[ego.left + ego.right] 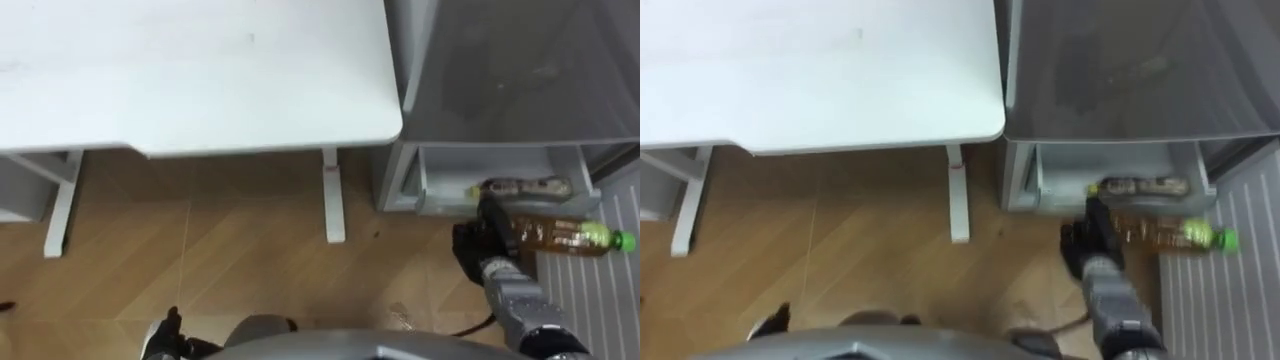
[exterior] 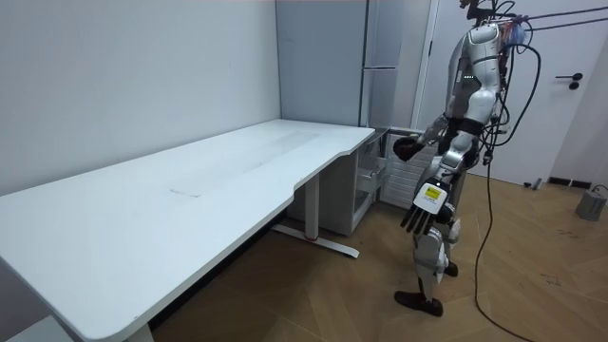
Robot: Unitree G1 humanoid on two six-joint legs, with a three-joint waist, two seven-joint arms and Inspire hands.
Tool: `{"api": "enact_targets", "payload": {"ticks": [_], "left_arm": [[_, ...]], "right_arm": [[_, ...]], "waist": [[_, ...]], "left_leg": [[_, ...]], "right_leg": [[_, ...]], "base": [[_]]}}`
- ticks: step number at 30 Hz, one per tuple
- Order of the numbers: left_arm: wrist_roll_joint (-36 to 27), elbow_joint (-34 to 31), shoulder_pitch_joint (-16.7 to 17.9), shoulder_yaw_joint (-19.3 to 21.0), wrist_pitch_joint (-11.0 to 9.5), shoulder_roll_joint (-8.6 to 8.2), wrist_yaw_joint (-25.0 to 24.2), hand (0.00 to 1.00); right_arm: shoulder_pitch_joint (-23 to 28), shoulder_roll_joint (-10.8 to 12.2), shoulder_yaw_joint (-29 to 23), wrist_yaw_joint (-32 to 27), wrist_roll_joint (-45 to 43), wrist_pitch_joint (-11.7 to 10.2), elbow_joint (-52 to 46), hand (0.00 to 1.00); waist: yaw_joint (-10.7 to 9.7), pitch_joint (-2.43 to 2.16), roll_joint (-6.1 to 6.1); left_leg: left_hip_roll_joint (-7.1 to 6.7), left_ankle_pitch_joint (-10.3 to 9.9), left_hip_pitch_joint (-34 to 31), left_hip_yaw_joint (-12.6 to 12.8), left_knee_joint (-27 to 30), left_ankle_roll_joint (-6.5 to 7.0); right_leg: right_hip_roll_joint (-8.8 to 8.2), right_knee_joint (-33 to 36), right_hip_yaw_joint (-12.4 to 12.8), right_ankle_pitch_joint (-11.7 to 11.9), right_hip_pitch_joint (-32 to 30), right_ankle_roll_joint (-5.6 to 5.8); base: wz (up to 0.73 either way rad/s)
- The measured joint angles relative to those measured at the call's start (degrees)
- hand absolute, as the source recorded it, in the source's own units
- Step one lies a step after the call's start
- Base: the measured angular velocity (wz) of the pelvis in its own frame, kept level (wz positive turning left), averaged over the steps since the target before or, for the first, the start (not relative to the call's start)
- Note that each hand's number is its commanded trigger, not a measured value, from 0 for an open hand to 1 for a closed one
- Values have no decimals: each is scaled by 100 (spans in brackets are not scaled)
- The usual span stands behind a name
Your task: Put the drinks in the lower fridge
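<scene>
Bottle (image 1: 560,235) of amber drink with a green cap lies sideways in the right hand (image 1: 478,245). The hand's dark fingers are curled round the bottle's base end, and the cap points away from the hand, toward the robot's right. It is held just short of the front edge of the open drawer (image 1: 440,200), on the robot's side and not inside it, above a ribbed white panel (image 1: 600,290) that runs from the drawer's right corner toward the robot.

A second bottle (image 1: 525,187) with a dark label lies on its side inside the drawer, along the front wall. The two bottles are roughly parallel and close together, with the drawer's edge between them. Above the drawer rises the grey fridge (image 1: 520,70).

To the left of the drawer stands a white desk (image 1: 200,70). Its nearest leg (image 1: 333,200) is planted on the wooden floor (image 1: 200,270) just beside the drawer's left corner.

In the room view the robot stands upright in front of the drawer at the desk's far end. Its left hand (image 2: 427,201) hangs at its side, well apart from the drawer, with the fingers straight and holding nothing.
</scene>
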Motion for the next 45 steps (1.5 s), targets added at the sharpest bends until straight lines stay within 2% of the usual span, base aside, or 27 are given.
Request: {"api": "enact_targets", "payload": {"ticks": [2,6,8,11,16,18,20,22,23,25,28,35,38,45], "left_arm": [[-81,71,-365,3,-39,33,9,0],[-172,274,-793,-9,-77,44,40,0],[-200,370,-1022,-5,-108,68,70,0],[-351,384,-1138,-19,-187,66,131,0],[-387,350,-1120,-5,-151,98,203,0],[-390,354,-1119,-6,-92,163,286,0],[-393,369,-1091,-18,0,275,332,0],[-459,363,-1024,-91,34,356,437,0],[-550,368,-1013,-178,78,386,494,0],[-560,360,-998,-278,106,393,518,0],[-564,246,-930,-449,176,423,517,0],[-562,56,-883,-585,311,486,481,0],[-560,-46,-822,-588,352,483,470,0],[-558,-246,-722,-750,468,510,470,0]], "right_arm": [[-547,-2,-128,0,-6,-69,249,100],[-918,20,-175,7,-6,-77,306,100],[-1101,-11,-270,-2,-18,-78,421,100],[-1359,-71,-449,-61,-115,-76,643,100],[-1737,-338,-812,-59,-79,48,923,100],[-1862,-513,-826,-60,-94,123,921,100],[-2030,-735,-827,-62,-83,159,921,100],[-2187,-819,-828,-66,-67,157,919,100],[-2301,-877,-829,-67,-66,156,918,100],[-2425,-945,-828,-68,-67,153,919,100],[-2579,-968,-813,-78,-119,175,917,100],[-3086,-1011,-813,-485,-235,225,907,100],[-3323,-1086,-815,-613,-236,224,907,100],[-3818,-1221,-816,-904,-226,224,855,100]], "waist": [[63,49,-10],[82,95,-82],[179,122,-118],[212,127,-126],[280,135,-143],[332,145,-191],[362,147,-206],[347,139,-246],[329,138,-256],[341,140,-281],[358,133,-299],[371,118,-301],[347,116,-303],[358,110,-315]], "left_leg": [[1,13,-451,-5,250,21],[-16,-4,-1043,3,642,66],[-42,-23,-1476,-8,929,89],[-50,-57,-2019,-52,1346,92],[-52,-186,-2848,-108,2058,60],[-48,-247,-3156,-111,2334,35],[-23,-394,-3521,-157,2786,-4],[-11,-486,-3765,-190,3099,-14],[-12,-550,-3946,-223,3320,-6],[-11,-645,-4184,-237,3584,21],[0,-768,-4505,-242,3943,89],[-58,-836,-5096,-235,4371,206],[-139,-860,-5213,-235,4490,241],[-136,-864,-5325,-238,4532,213]], "right_leg": [[-55,408,55,-64,-517,-32],[-149,905,106,-215,-1169,-50],[-236,1360,139,-345,-1626,-73],[-314,1888,143,-484,-2190,-137],[-446,2776,202,-770,-3063,-197],[-470,3114,277,-860,-3410,-221],[-505,3564,309,-991,-3752,-292],[-523,3844,339,-1088,-3981,-296],[-549,4037,340,-1128,-4125,-337],[-588,4292,363,-1206,-4326,-323],[-611,4564,417,-1286,-4593,-229],[-710,4910,505,-1305,-5133,-171],[-800,5084,534,-1362,-5247,-103],[-803,5171,543,-1406,-5386,-141]], "base": [[0],[2],[9],[12],[8],[0],[2],[0],[4],[4],[0],[2],[12],[1]]}}
